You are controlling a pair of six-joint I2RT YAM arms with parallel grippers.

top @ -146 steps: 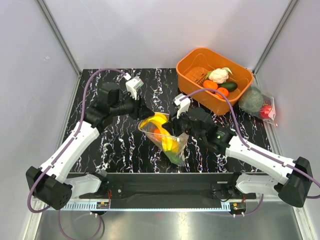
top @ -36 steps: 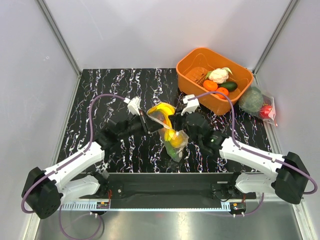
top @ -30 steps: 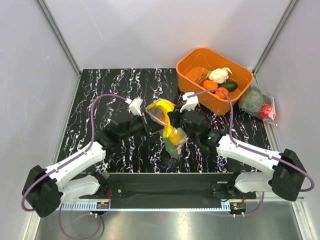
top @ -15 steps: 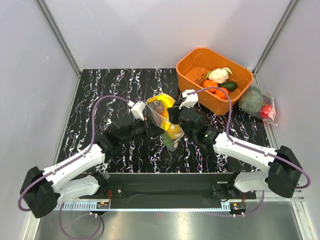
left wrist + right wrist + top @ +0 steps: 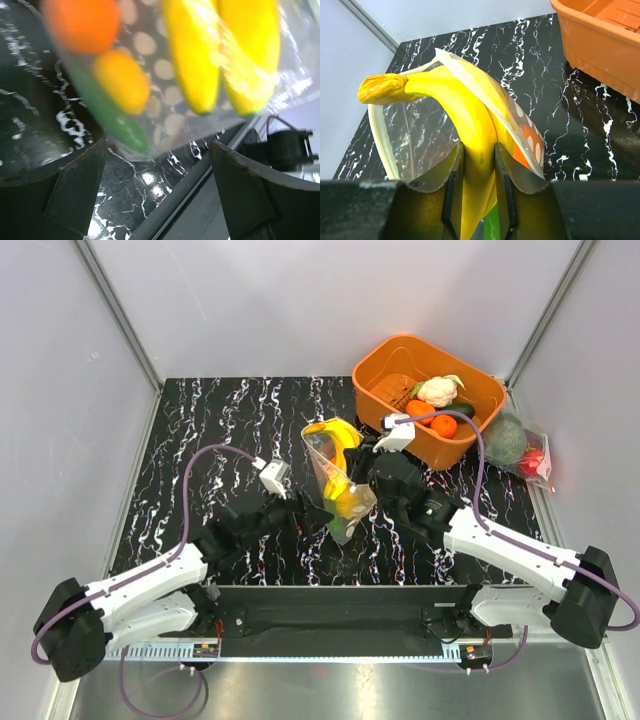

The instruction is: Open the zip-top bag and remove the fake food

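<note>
Yellow glossy bananas (dotted clear bag)

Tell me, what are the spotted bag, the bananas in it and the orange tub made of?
The zip-top bag looks like thin clear plastic film: you can see through it, and it creases and glints. The bananas seem to be moulded plastic, glossy and evenly yellow, so probably toys. The orange tub looks like rigid, fairly matte plastic, with smooth moulded walls and a thick rim.

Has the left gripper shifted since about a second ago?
Yes. The left gripper has drawn back toward the near edge of the table, away from the orange bin, and its fingers have opened.
</note>
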